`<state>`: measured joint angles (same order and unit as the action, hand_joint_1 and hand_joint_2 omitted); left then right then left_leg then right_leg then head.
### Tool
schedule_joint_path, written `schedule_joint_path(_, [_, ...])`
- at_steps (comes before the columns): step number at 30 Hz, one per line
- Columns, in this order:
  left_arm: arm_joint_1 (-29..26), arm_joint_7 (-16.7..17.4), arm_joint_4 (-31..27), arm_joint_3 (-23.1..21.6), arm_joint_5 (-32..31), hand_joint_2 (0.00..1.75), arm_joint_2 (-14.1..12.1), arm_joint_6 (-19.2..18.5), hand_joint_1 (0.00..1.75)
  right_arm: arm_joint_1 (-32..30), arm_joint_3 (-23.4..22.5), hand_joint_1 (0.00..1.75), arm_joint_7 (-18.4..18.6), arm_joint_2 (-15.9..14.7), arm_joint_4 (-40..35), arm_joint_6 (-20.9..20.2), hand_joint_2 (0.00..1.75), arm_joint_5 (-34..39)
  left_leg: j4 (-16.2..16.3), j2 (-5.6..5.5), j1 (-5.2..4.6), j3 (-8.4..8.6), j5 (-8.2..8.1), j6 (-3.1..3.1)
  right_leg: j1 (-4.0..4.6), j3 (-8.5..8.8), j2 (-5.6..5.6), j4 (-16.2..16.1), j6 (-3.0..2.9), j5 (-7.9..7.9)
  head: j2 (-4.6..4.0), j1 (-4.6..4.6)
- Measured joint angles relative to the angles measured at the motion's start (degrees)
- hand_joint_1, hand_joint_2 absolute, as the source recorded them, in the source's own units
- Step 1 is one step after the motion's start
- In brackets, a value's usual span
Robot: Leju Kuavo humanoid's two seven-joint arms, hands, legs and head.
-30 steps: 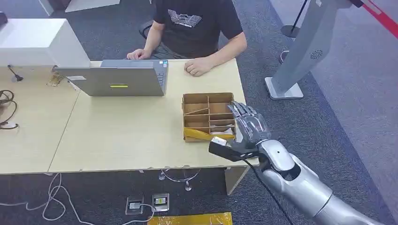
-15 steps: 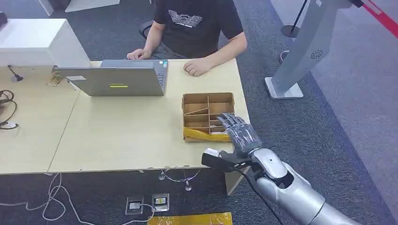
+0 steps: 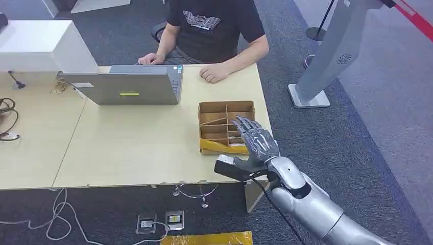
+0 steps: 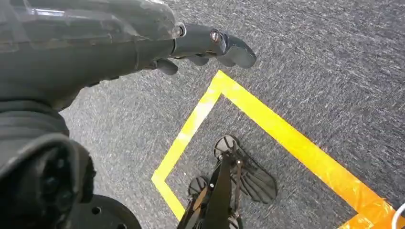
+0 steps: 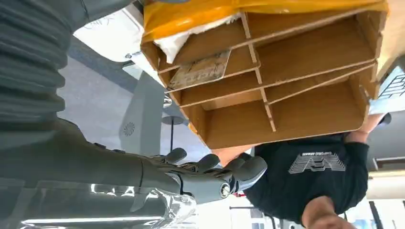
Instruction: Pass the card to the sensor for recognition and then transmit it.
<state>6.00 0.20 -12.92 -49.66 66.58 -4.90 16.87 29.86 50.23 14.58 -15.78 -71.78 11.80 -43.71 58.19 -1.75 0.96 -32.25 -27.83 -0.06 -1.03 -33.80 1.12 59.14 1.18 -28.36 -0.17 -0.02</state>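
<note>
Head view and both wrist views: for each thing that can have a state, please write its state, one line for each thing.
Grey laptop: lid open, standing on the wooden table.
Brown cardboard divider box: open on top, yellow tape along its near edge.
Small card: lying in a box compartment, not held.
Right hand: fingers spread, holding nothing, over the box's near right corner.
Left hand: holding nothing, hanging above the carpet.
</note>
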Motion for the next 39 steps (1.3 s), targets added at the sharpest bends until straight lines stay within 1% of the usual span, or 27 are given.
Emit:
schedule_joint_path(4, [0.0,0.0,0.0,-0.3,-0.3,0.0,0.0,-0.2,0.0,0.4,-0.1,0.0,0.0,0.5,1.9,1.0,1.75,0.0,0.0,0.0,0.0,0.0,0.0,0.0,0.0,0.0,0.0,0.0,0.0,0.0,0.0,0.0])
schedule_joint_path(16, [0.0,0.0,0.0,-1.1,-0.5,0.0,0.0,-0.2,0.0,1.2,-0.2,0.0,-1.3,2.0,6.1,1.4,1.75,0.0,0.0,0.0,0.0,0.0,0.0,0.0,0.0,0.0,0.0,0.0,0.0,0.0,0.0,0.0])
schedule_joint_path(23, [0.0,0.0,0.0,-1.3,-0.5,0.0,0.0,-0.5,0.0,2.1,-0.2,0.0,-2.9,3.6,8.5,1.5,1.75,0.0,0.0,0.0,0.0,0.0,0.0,0.0,0.0,0.0,0.0,0.0,0.0,0.0,0.0,0.0])
schedule_joint_path(28, [0.0,-0.1,0.0,-1.5,-0.5,0.0,0.0,-0.6,0.0,2.9,-0.1,0.0,-3.9,5.0,10.7,2.5,1.75,0.0,0.0,0.0,0.0,0.0,0.0,0.0,0.0,0.0,0.0,0.0,0.0,0.0,0.0,0.0])
schedule_joint_path(39, [0.0,-0.1,0.0,-1.5,-0.1,0.0,0.0,-0.5,0.0,4.1,0.1,0.0,-3.7,6.6,14.0,4.6,1.75,-2.6,0.0,0.0,0.0,0.0,0.0,0.0,0.0,0.0,0.01,0.0,0.0,0.0,0.0,0.0])
